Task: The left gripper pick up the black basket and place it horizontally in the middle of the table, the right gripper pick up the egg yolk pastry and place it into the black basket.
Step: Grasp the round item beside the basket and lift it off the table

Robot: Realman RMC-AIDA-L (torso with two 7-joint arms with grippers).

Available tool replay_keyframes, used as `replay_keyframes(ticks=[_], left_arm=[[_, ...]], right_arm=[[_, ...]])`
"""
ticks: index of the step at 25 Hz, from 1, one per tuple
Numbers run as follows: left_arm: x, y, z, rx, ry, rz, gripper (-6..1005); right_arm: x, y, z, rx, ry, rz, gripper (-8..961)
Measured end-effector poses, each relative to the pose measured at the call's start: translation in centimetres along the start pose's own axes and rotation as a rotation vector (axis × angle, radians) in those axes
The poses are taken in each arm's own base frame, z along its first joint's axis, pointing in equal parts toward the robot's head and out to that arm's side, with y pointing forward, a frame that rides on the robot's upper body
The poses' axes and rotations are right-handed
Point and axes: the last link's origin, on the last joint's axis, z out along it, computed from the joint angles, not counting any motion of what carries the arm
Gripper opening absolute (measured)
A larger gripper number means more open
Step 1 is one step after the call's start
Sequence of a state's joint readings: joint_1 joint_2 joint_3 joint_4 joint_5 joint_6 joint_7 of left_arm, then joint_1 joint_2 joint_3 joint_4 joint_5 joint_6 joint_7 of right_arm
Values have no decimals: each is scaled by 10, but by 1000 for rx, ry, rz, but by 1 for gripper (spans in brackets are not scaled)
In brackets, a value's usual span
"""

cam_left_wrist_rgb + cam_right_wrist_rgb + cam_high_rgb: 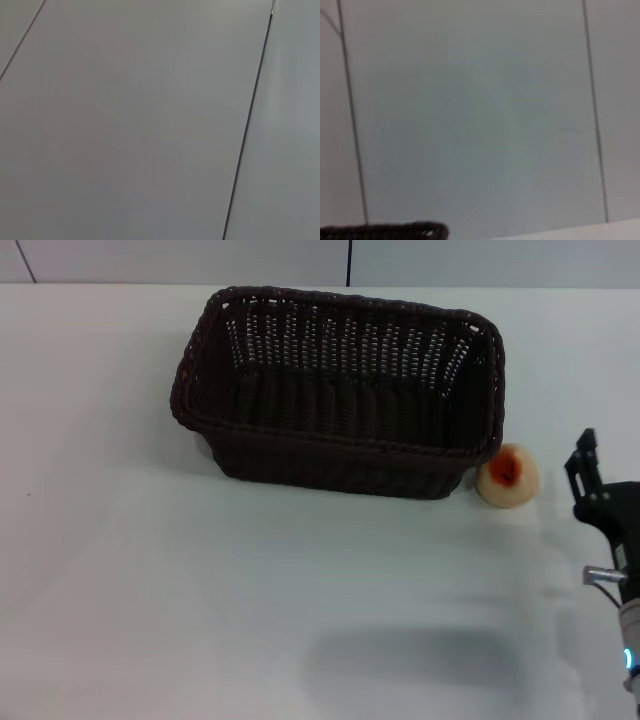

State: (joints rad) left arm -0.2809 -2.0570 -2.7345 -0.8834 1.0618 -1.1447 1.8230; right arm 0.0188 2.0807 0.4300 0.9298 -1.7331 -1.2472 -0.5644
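The black basket (340, 390) stands upright on the white table (200, 590), its long side across the head view, in the middle toward the back. A strip of its braided rim also shows in the right wrist view (385, 231). The egg yolk pastry (507, 476) lies on the table against the basket's near right corner, outside it. My right gripper (583, 462) hovers just to the right of the pastry, a short gap away, at the right edge of the head view. The left gripper is out of view.
The basket holds nothing. A grey panelled wall (350, 260) runs behind the table's back edge; both wrist views mostly show such panels (150, 120). Bare tabletop lies in front of and to the left of the basket.
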Motion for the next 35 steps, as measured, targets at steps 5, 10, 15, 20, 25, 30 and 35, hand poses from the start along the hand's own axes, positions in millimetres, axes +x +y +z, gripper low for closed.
replay_keyframes(ticks=[5, 10, 15, 20, 25, 30, 35], left_arm=[[4, 2, 0, -14, 11, 9, 413], [9, 4, -1, -38, 26, 15, 413], [12, 5, -3, -50, 40, 18, 413], [13, 5, -5, -55, 46, 16, 412], [14, 6, -6, -59, 53, 15, 412], [15, 7, -7, -69, 57, 14, 412], [15, 9, -7, -82, 60, 12, 411]], right_arm=[[8, 5, 2, -56, 33, -4, 717], [17, 8, 7, -107, 72, -4, 717], [22, 14, 14, -154, 107, -21, 718], [28, 17, 18, -188, 138, -40, 717], [31, 16, 22, -197, 151, -27, 715], [34, 15, 27, -212, 170, -15, 714], [40, 14, 31, -230, 205, -24, 712]])
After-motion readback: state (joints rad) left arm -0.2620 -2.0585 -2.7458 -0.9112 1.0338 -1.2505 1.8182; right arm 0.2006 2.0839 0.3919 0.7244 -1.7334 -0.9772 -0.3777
